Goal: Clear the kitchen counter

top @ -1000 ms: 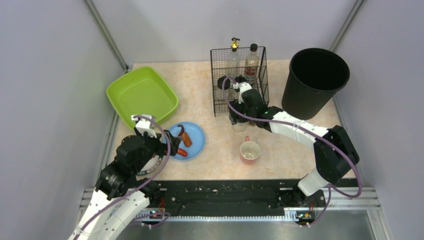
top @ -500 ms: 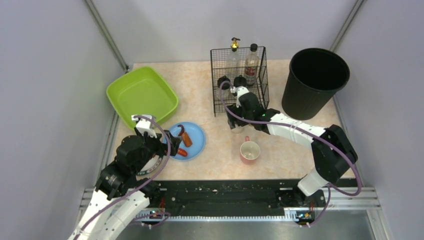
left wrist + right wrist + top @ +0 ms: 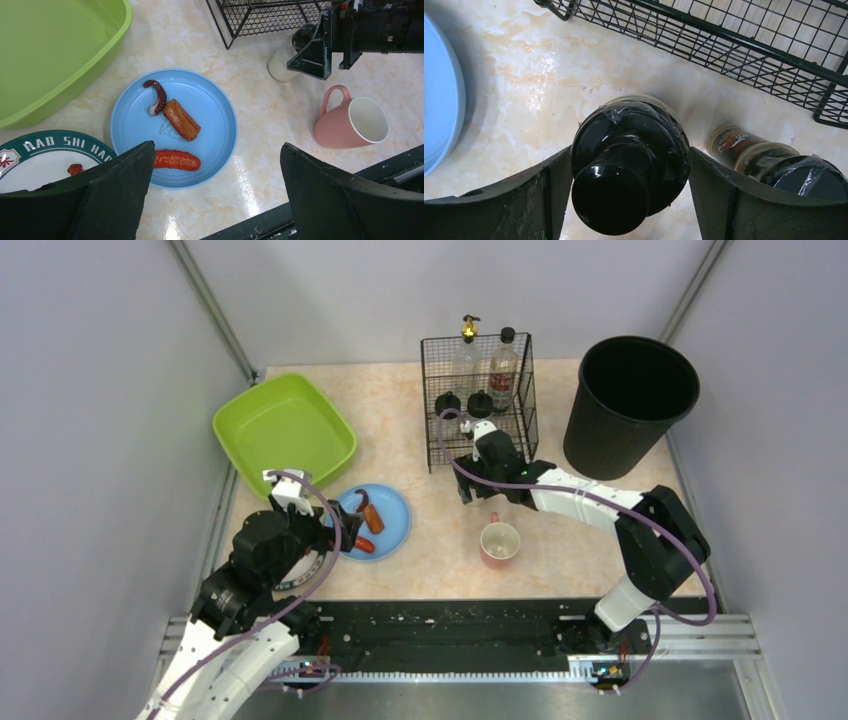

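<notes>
Kitchen counter surface (image 3: 400, 410): large flat beige-pink mottled stone-look laminate top, running from the arm bases to the back wall; every item below stands on it.
Left gripper (image 3: 216, 155): spread wide and holding nothing, hanging over the near rim of the blue plate, at 8 o'clock on the surface.
White plate with a dark green lettered rim (image 3: 35, 160): partly under the left gripper, just at 8 o'clock of the blue plate; it carries a small red scrap.
Pink ceramic mug (image 3: 500, 543): upright, white inside, at 6 o'clock near the front edge, handle towards 12.
Round blue plate (image 3: 393, 510): carries a red sausage (image 3: 176, 160), a brown cut sausage piece (image 3: 182, 120) and a dark red curled tentacle (image 3: 157, 95).
Right gripper (image 3: 630, 165): closed against both sides of the pale bottle's cap, mid-surface.
Pale cylindrical bottle with a black knobbed, film-wrapped cap (image 3: 634, 135): upright, just at 6 o'clock of the rack.
Small labelled jar with a black film-wrapped lid (image 3: 769, 160): just at 3 o'clock of that bottle.
Lime-green square plastic tub (image 3: 285, 430): at 10 o'clock.
Black wire rack (image 3: 480, 440): at 12 o'clock, holding several bottles.
Black round plastic bin (image 3: 610, 445): at 2 o'clock, in the far right corner.
</notes>
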Controlling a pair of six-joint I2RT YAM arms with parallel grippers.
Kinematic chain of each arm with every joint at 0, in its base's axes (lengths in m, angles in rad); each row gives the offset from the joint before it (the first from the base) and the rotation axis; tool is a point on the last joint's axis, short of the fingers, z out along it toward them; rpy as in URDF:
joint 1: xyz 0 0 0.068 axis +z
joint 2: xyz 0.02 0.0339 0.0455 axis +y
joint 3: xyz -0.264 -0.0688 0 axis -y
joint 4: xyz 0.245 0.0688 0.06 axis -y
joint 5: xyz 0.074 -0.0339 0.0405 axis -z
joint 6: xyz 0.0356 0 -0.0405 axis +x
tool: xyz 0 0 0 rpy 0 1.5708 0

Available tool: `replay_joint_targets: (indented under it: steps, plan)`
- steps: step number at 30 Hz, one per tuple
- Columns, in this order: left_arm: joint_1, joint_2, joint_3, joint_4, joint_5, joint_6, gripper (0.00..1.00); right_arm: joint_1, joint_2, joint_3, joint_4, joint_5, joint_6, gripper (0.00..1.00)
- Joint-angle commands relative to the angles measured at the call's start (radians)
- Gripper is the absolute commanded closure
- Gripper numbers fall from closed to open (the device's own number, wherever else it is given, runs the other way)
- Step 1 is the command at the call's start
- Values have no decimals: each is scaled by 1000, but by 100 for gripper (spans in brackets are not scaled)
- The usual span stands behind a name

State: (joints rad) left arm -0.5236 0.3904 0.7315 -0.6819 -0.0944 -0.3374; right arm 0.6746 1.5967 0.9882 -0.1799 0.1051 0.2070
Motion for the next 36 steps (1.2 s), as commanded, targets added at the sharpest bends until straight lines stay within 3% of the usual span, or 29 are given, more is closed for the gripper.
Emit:
replay_joint_targets:
  steps: [1, 36]
  plan:
    - [1, -5, -1, 34, 2, 11, 1, 16, -27, -1, 28, 25, 12, 21]
    - [1, -8, -1, 35, 4, 11, 1, 18, -41, 80, 27, 61, 8, 24]
